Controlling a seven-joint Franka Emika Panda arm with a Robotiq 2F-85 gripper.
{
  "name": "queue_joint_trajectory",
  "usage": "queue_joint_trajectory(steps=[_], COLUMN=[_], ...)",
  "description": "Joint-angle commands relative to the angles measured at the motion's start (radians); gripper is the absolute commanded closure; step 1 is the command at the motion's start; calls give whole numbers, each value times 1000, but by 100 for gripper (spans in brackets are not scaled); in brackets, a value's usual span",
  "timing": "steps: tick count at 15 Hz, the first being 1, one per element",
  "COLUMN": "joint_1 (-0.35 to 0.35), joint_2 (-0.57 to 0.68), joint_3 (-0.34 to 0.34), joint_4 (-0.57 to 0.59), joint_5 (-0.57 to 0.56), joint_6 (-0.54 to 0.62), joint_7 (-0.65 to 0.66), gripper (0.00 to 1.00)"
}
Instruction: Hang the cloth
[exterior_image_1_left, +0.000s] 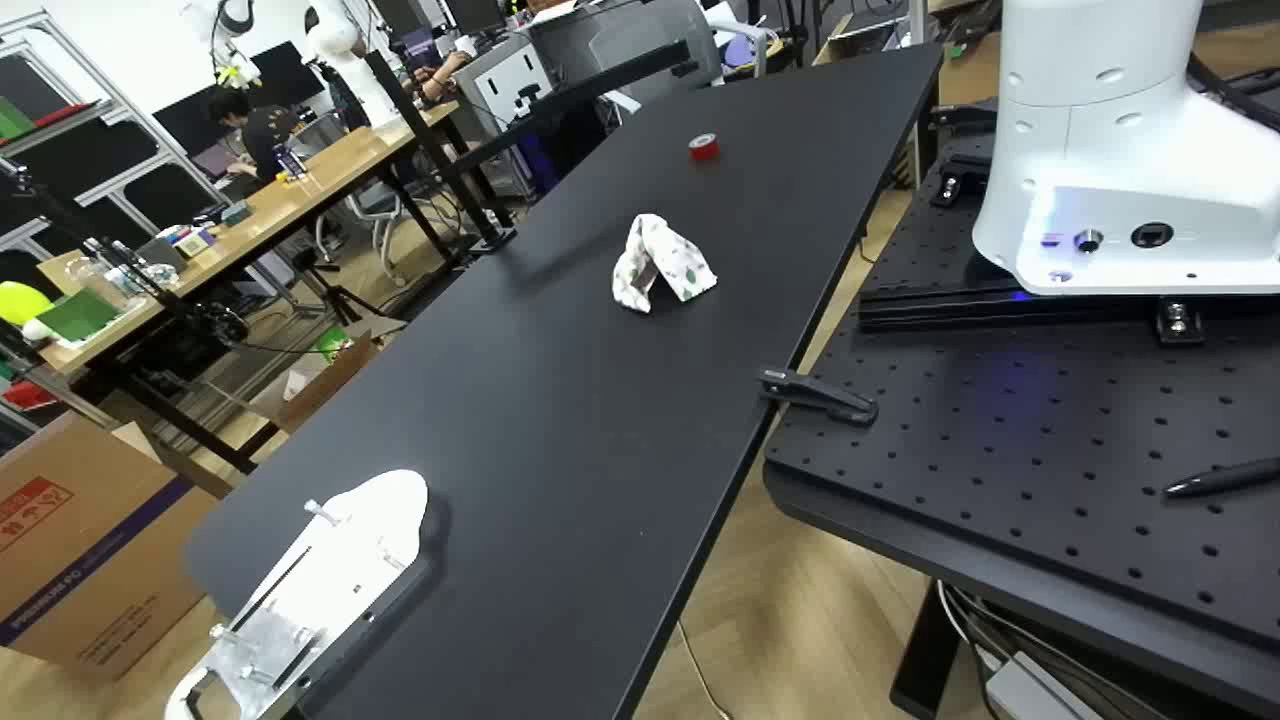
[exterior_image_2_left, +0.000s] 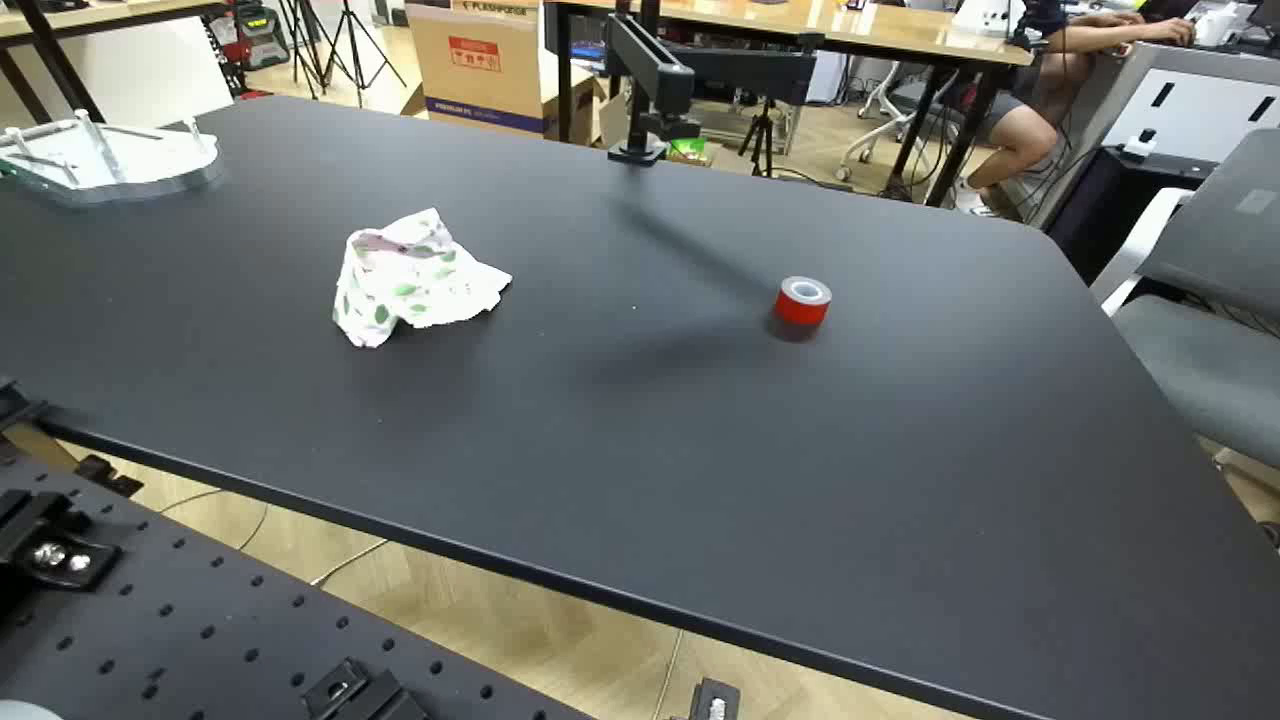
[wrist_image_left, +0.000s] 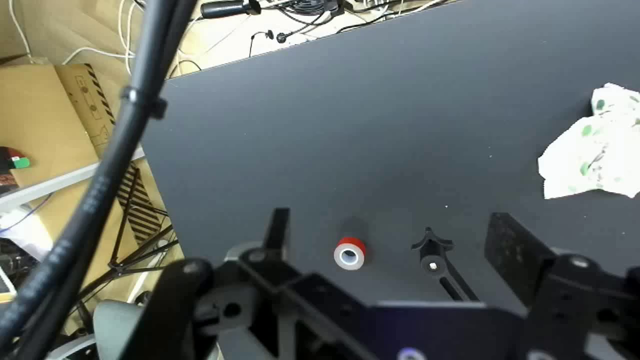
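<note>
The white cloth with green leaf prints lies crumpled on the dark table in both exterior views (exterior_image_1_left: 660, 262) (exterior_image_2_left: 415, 278). Part of it stands up in a raised fold. In the wrist view the cloth (wrist_image_left: 592, 155) is at the right edge and partly cut off. My gripper (wrist_image_left: 390, 224) is open and empty above the table, with the cloth outside and to the right of its fingers. The gripper does not show in the exterior views. A black post with a horizontal bar (exterior_image_1_left: 590, 95) (exterior_image_2_left: 650, 65) stands clamped at the table's edge.
A red tape roll (exterior_image_1_left: 704, 147) (exterior_image_2_left: 802, 300) stands on the table; in the wrist view the roll (wrist_image_left: 350, 253) appears between the fingers, well below. A black knobbed arm (wrist_image_left: 434, 260) also shows there. A white metal-pegged plate (exterior_image_1_left: 335, 560) (exterior_image_2_left: 105, 155) lies at one table end.
</note>
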Motion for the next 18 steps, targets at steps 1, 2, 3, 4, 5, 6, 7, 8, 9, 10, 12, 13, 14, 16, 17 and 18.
queue_joint_trajectory(steps=[1, 2, 3, 4, 5, 6, 7, 8, 9, 10, 12, 13, 14, 16, 17, 18], joint_1=[24, 24, 24, 24, 24, 24, 24, 24, 24, 24, 34, 39, 54, 84, 99, 119], joint_2=[1, 0, 0, 0, 0, 0, 0, 0, 0, 0, 3, 12, 26, 61, 78, 100], joint_3=[-18, -18, -18, -18, -18, -18, -18, -18, -18, -18, -17, -11, -8, 3, 9, 17], joint_4=[3, 3, 3, 3, 3, 3, 3, 3, 3, 3, 0, -2, -8, -26, -37, -51], joint_5=[-12, -12, -12, -12, -12, -12, -12, -12, -12, -12, -12, -13, -4, 7, 11, 17], joint_6=[-4, -4, -3, -3, -3, -3, -3, -3, -3, -3, 20, 32, 54, 102, 125, 153], joint_7=[11, 11, 11, 11, 11, 11, 11, 11, 11, 11, 0, 7, 2, 5, 6, 5], gripper=[0, 0, 0, 0, 0, 0, 0, 0, 0, 0, 0, 0, 0, 0, 0, 0])
